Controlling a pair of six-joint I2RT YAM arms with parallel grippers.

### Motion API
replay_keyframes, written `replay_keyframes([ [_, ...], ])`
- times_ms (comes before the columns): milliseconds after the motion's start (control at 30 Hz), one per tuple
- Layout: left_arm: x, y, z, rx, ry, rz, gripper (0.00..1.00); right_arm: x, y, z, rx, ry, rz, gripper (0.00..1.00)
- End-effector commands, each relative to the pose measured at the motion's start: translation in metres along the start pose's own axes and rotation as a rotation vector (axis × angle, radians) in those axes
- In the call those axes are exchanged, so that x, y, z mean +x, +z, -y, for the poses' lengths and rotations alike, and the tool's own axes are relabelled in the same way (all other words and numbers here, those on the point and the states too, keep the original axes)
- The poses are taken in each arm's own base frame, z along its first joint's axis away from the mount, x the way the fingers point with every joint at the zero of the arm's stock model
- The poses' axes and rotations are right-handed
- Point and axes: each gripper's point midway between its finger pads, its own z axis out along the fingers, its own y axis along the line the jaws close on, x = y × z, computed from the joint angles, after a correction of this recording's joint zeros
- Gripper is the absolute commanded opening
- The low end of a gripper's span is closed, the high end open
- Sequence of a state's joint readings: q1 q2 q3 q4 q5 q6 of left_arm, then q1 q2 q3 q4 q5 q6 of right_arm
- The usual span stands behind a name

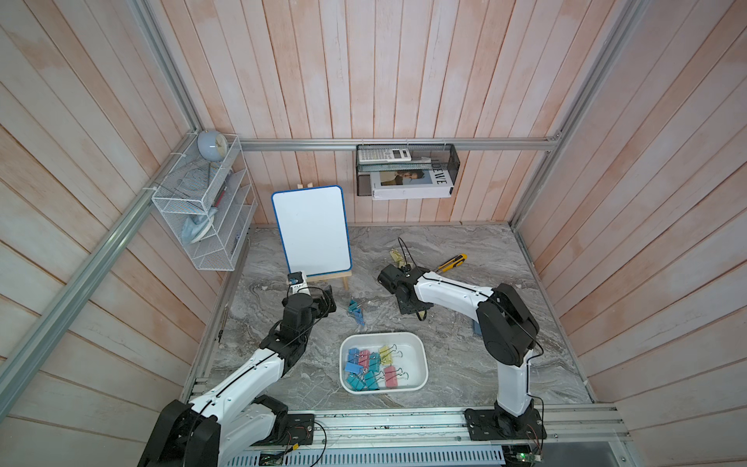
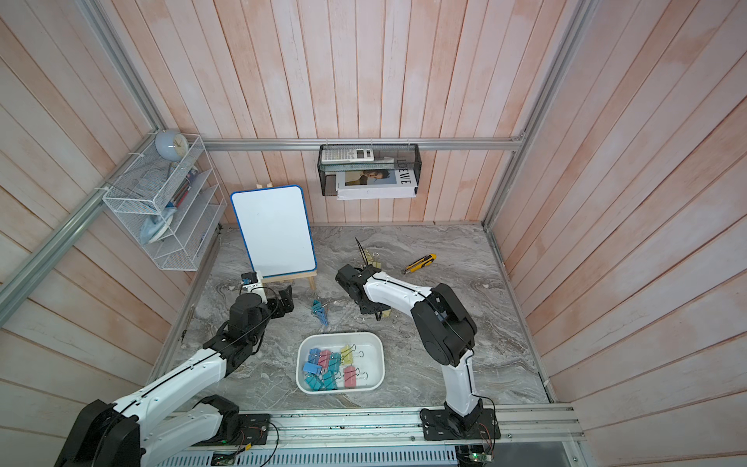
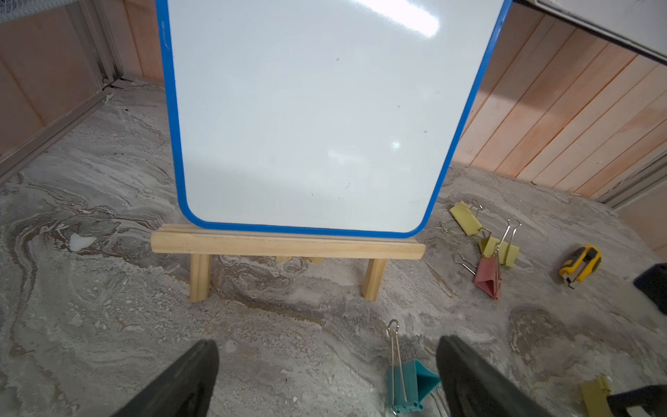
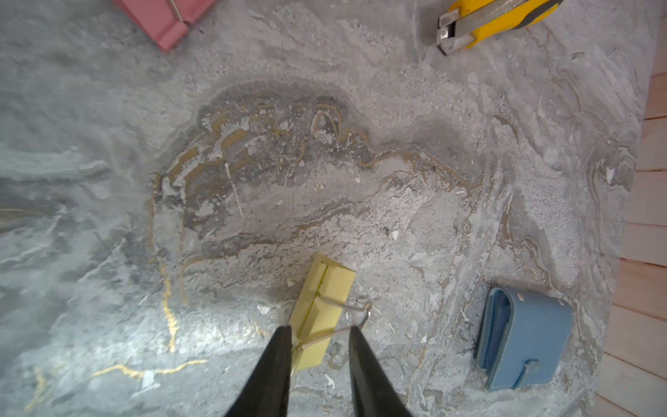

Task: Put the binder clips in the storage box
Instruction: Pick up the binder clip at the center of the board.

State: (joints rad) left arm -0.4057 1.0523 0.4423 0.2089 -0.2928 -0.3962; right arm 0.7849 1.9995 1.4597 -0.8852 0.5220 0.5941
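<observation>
A: Most binder clips point(image 1: 374, 366) lie in the storage box point(image 1: 382, 334), at the near middle of the marble table point(image 1: 465, 364). What's outside?

B: 1 teal clip point(image 3: 409, 386) lies on the marble, lower than the fingers of the left gripper point(image 3: 326, 341). That claw is fully released, facing the whiteboard point(image 1: 311, 228).

A: And the right gripper point(image 4: 320, 328)?

B: Its fingers straddle a yellow clip point(image 4: 326, 289) lying on the marble. 1 finger touches its edge, and the wire handle reaches the other. Grasping or not, I cannot tell.

A: Farther off?

B: 2 far yellow clips point(image 3: 500, 249) and 1 pink clip point(image 3: 488, 276) lie right of the whiteboard, near the utility knife point(image 1: 452, 263).
</observation>
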Motion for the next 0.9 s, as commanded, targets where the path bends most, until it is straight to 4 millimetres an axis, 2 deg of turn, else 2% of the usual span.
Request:
replay_keyframes([
  [0, -0.002, 0.0, -0.003, -0.013, 0.009, 0.004, 1.0, -0.001, 0.003, 0.003, 0.043, -0.021, -0.008, 0.29],
  [167, -0.002, 0.0, -0.002, -0.011, 0.009, 0.004, 1.0, 0.002, 0.006, 0.0, 0.032, -0.012, -0.016, 0.24],
  [400, -0.001, 0.001, -0.002, -0.01, 0.008, 0.001, 1.0, 0.007, 0.012, -0.002, 0.038, -0.018, -0.035, 0.24],
  [500, -0.001, 0.001, -0.002, -0.01, 0.008, 0.002, 1.0, 0.009, 0.015, -0.003, 0.04, -0.021, -0.043, 0.33],
  [600, -0.001, 0.001, -0.002, -0.01, 0.008, 0.001, 1.0, 0.01, 0.017, -0.005, 0.04, -0.022, -0.046, 0.36],
  [867, -0.001, 0.001, -0.002, -0.012, 0.009, 0.001, 1.0, 0.011, 0.017, -0.004, 0.038, -0.013, -0.042, 0.2],
])
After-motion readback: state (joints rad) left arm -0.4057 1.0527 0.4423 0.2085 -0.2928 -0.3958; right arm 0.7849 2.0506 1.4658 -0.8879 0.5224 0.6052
